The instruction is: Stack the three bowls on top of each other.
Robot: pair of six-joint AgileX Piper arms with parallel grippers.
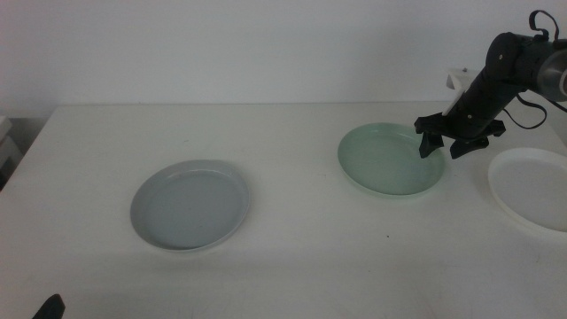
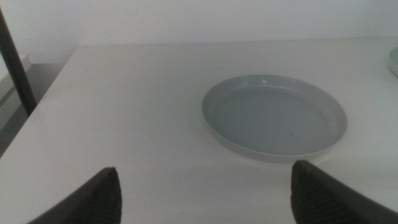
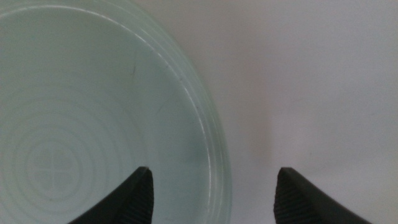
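Observation:
Three bowls sit apart on the white table. The pale grey-blue bowl (image 1: 191,205) (image 2: 274,116) lies left of centre. The mint green bowl (image 1: 390,158) (image 3: 93,124) lies right of centre. The white bowl (image 1: 532,188) rests at the right edge. My right gripper (image 1: 446,144) (image 3: 211,193) hovers open over the green bowl's right rim, one jaw above the bowl's inside and one outside it. My left gripper (image 2: 205,193) waits open near the table's front left edge, short of the grey-blue bowl, with nothing between its jaws.
A dark upright pole (image 2: 15,65) stands off the table's left side. A white mount sits on the right arm's wrist.

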